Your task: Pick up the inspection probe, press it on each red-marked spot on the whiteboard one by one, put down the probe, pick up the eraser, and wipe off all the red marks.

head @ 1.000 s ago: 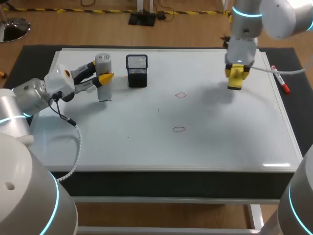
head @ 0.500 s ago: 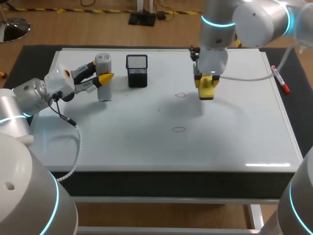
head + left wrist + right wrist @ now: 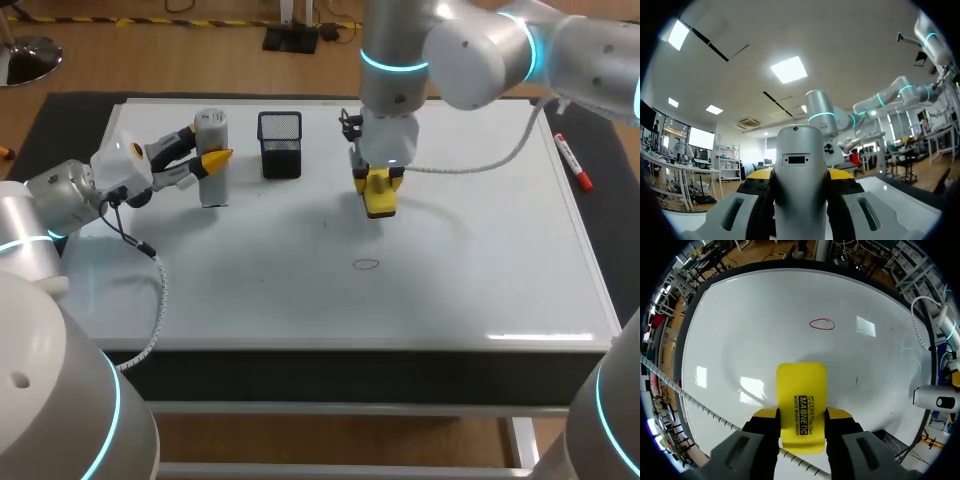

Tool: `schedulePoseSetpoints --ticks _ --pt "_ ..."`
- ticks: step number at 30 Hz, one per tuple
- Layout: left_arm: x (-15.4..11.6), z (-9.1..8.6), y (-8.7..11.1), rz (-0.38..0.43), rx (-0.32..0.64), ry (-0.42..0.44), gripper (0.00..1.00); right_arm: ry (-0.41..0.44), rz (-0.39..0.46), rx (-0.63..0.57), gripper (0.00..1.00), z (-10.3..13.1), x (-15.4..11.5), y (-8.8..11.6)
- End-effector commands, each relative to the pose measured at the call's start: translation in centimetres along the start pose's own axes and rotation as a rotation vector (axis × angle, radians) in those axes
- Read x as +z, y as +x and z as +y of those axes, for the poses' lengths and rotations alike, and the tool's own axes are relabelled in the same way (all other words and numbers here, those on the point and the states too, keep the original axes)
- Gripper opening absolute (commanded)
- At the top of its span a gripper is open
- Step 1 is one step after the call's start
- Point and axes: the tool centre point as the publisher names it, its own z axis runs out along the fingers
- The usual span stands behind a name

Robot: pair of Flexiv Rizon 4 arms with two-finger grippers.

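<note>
My left gripper (image 3: 207, 158) at the whiteboard's (image 3: 470, 280) back left is shut on the grey inspection probe (image 3: 211, 150), which is held upright above the board. In the left wrist view the probe (image 3: 799, 180) fills the gap between the fingers. My right gripper (image 3: 380, 186) is shut on the yellow eraser (image 3: 380, 200), held down at the board's middle. One red ring (image 3: 366, 265) shows on the board nearer the front. In the right wrist view the eraser (image 3: 801, 402) sits between the fingers and the red ring (image 3: 821, 324) lies ahead of it.
A black mesh pen holder (image 3: 280, 145) stands right of the probe, close to the right arm's wrist. A red marker (image 3: 572, 162) lies along the board's right edge. A cable trails from the right wrist over the board's back right.
My right arm carried the eraser leftward from the board's back right to its middle, over the spot where the upper red ring showed. That ring is hidden now. The left arm stayed still.
</note>
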Motion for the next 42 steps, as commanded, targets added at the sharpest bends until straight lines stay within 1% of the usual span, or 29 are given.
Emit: schedulePoseSetpoints --ticks 1,5,12,23,34,42 --pt "0.0 0.1 -0.1 0.002 0.0 0.004 0.0 -0.015 0.023 -0.011 0.0 -1.1 0.6 -1.5" --pt "0.0 0.1 -0.1 0.002 0.0 0.004 0.0 -0.022 -0.001 -0.018 0.0 -1.7 0.9 -2.1" --pt "0.0 0.1 -0.1 0.002 0.0 0.004 0.0 -0.04 -0.005 -0.02 0.0 -2.2 1.5 -2.5" --pt "0.0 0.1 -0.1 0.002 0.0 0.004 0.0 -0.049 0.019 -0.01 0.0 -2.9 2.5 -1.6" --pt "0.0 0.1 -0.1 0.002 0.0 0.004 0.0 -0.05 0.031 0.035 0.0 -3.3 3.2 0.6" --pt "0.0 0.1 -0.1 0.002 0.0 0.004 0.0 -0.048 0.038 0.078 0.0 -3.8 3.6 2.9"
